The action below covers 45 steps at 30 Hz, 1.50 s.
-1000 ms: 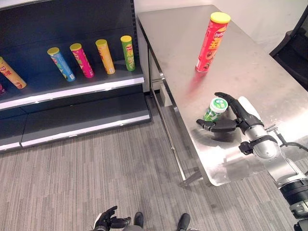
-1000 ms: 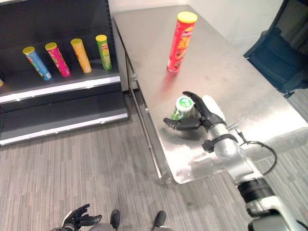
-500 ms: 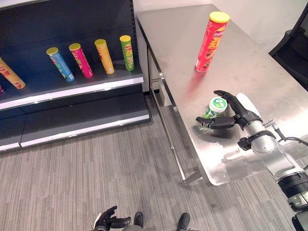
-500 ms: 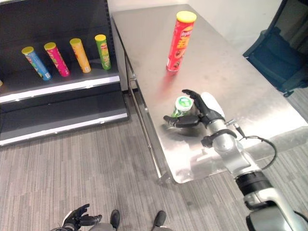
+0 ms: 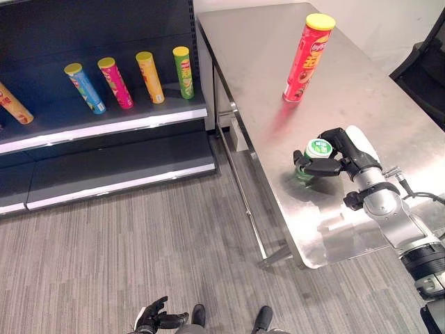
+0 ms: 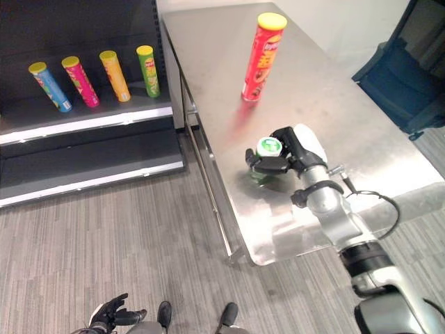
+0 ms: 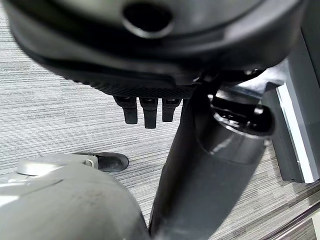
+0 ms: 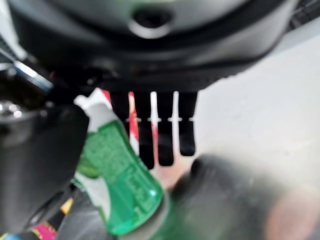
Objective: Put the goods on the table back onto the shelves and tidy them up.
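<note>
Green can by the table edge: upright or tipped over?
Upright. The green can stands on the steel table, white lid up, right hand curled round it.

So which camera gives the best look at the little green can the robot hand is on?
The left eye view: the green can stands on the table, right robot hand curled round it. The right eye view shows the same. The right wrist view shows it close but blurred.

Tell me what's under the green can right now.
The green can stands on the steel table, near its left edge, with the right robot hand curled round it. Its base shows below the fingers.
</note>
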### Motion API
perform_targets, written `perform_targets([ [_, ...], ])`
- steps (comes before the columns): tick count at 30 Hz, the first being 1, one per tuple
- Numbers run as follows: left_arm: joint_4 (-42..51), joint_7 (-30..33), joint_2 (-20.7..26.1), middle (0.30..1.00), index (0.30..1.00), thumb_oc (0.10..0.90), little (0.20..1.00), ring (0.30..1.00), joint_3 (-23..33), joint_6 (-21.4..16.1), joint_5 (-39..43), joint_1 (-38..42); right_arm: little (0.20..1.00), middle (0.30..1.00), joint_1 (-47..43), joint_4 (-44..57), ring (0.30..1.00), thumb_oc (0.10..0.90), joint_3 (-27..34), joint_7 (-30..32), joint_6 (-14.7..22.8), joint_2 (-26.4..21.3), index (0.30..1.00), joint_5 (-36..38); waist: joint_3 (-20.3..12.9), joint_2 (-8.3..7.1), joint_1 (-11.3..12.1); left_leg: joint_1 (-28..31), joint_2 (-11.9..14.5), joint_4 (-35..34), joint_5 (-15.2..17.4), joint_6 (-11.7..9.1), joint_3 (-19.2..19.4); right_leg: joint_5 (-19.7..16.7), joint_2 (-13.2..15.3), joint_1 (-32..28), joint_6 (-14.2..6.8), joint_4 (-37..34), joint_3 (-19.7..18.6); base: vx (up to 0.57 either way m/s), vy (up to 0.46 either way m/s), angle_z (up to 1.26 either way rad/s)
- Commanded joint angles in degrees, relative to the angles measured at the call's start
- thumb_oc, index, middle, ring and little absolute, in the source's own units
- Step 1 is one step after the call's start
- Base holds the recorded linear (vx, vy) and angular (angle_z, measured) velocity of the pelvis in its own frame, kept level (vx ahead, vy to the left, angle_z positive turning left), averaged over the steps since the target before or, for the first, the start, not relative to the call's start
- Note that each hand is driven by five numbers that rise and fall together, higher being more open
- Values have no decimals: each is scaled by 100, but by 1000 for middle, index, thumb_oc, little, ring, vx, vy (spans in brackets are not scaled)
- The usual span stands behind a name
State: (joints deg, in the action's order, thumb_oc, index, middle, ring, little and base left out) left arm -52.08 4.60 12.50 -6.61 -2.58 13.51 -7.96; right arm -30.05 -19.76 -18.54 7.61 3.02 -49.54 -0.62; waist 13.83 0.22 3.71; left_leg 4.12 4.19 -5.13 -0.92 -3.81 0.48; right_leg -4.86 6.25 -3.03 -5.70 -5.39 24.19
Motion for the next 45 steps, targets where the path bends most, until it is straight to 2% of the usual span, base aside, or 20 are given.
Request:
perform_targets([
  [1,45,128,274,900,900,800,900,900,-300,-134,113,119,300,300,-335,496,300,400,276,281,242,-353,300,89,-185,-305,39,-287,164,13,-191,-214,453,507,58,-368,-280,39,-376,-12,-34,3],
  [8,133,158,305,900,900,800,900,900,-148,-109,69,99,300,300,115,1339,300,400,1024,517,331,-430,300,-5,-178,-325,-2,-264,219,13,-191,-225,419,544,0,-378,-258,39,-413,-8,-33,1],
  [12,206,180,370,900,900,800,900,900,15,-97,86,86,300,300,415,2011,300,400,1520,592,496,-440,300,117,-84,-338,-2,-354,303,13,-259,-233,254,574,-112,-284,-183,39,-589,-37,-94,2],
  [14,225,183,401,900,900,800,900,900,56,-101,107,72,300,300,457,2104,300,400,1584,575,530,-445,300,148,-55,-347,11,-350,342,13,-269,-238,234,592,-154,-266,-152,43,-638,-32,-127,1],
  [15,279,181,409,900,900,800,900,900,139,-112,196,50,300,300,499,2254,300,400,1679,535,590,-461,300,230,-6,-401,67,-357,397,44,-349,-260,86,629,-249,-230,-99,39,-730,-31,-155,-1],
  [19,283,189,398,900,900,800,900,900,181,-121,303,39,300,300,501,2330,300,400,1739,546,626,-532,300,288,13,-429,91,-420,422,81,-386,-283,-78,658,-318,-231,-78,39,-707,-16,-120,-2],
  [21,277,157,380,900,900,800,900,900,177,-95,299,19,300,300,496,2371,300,400,1758,545,629,-546,300,281,-1,-409,92,-440,454,91,-413,-295,-65,684,-350,-251,-62,39,-676,-19,-92,8],
  [25,192,72,301,900,900,800,900,900,180,-64,158,-57,300,300,708,2702,300,400,1981,568,654,-547,300,-40,-59,-270,85,-369,542,100,-467,-367,43,786,-423,-363,-23,39,-589,-9,-62,5],
  [27,192,71,304,900,900,800,900,900,174,-65,156,-59,300,300,734,2721,300,400,2001,564,647,-544,300,-44,-58,-269,92,-364,545,99,-466,-369,41,786,-426,-368,-21,39,-588,-2,-12,3],
  [28,129,39,291,900,900,800,900,900,193,-55,69,-102,300,300,845,2880,300,400,2153,602,703,-478,300,-98,-107,-204,89,-309,565,102,-467,-387,73,816,-439,-425,-6,39,-575,-11,-31,4],
  [31,137,29,306,900,900,800,900,900,200,-59,53,-104,300,300,840,2970,300,400,2167,609,744,-439,300,-122,-123,-170,90,-293,579,139,-460,-396,82,821,-444,-443,12,39,-578,-8,-13,1],
  [32,128,26,313,900,900,800,900,900,212,-57,45,-93,300,300,829,3016,300,400,2167,619,754,-429,300,-158,-128,-161,86,-309,580,211,-441,-398,87,826,-446,-456,20,39,-578,-56,-32,-1],
  [33,141,41,342,900,900,800,900,900,223,-58,29,-50,300,300,846,3127,300,400,2219,652,798,-399,300,-165,-89,-163,85,-477,578,603,-364,-400,73,833,-420,-497,52,39,-567,-118,-60,5],
  [35,233,26,377,900,900,800,900,900,228,-76,24,43,300,300,1019,3365,300,400,2426,668,828,-417,300,-209,54,-197,27,-933,613,1489,-319,-445,318,876,-321,-633,115,39,-404,-114,-43,26],
  [36,237,26,382,900,900,800,900,900,223,-72,23,44,300,300,1038,3380,300,400,2446,664,822,-413,300,-210,57,-195,26,-964,615,1542,-297,-445,303,877,-324,-633,116,39,-394,-53,3,48],
  [39,299,-9,350,900,900,800,900,900,238,-69,3,25,300,300,1132,3579,300,400,2568,653,805,-375,300,-268,66,-154,1,-1148,832,2040,-432,-428,668,908,-290,-755,138,39,-262,-3,29,47],
  [41,281,-20,337,900,900,800,900,900,224,-74,-50,-9,300,300,1044,3661,300,400,2502,618,830,-311,300,-245,32,-115,16,-1045,1030,1835,-539,-490,765,895,-232,-837,77,39,-168,64,116,16],
  [43,299,3,367,900,900,800,900,900,249,-108,-65,-67,300,300,842,3698,300,400,2287,551,878,-268,300,-149,-17,-126,14,-898,1290,1343,-714,-579,804,812,-98,-790,-39,39,-96,46,148,15],
  [44,299,3,364,900,900,800,900,900,255,-109,-65,-71,300,300,829,3692,300,400,2273,551,879,-268,300,-148,-21,-127,11,-875,1288,1297,-738,-582,815,810,-98,-788,-39,39,-101,37,115,-8],
  [45,278,29,382,900,900,800,900,900,281,-126,-59,-64,300,300,771,3665,300,400,2220,570,887,-292,300,-139,-48,-120,16,-857,1417,1105,-900,-636,818,810,-52,-764,-91,39,-79,41,103,-6],
])
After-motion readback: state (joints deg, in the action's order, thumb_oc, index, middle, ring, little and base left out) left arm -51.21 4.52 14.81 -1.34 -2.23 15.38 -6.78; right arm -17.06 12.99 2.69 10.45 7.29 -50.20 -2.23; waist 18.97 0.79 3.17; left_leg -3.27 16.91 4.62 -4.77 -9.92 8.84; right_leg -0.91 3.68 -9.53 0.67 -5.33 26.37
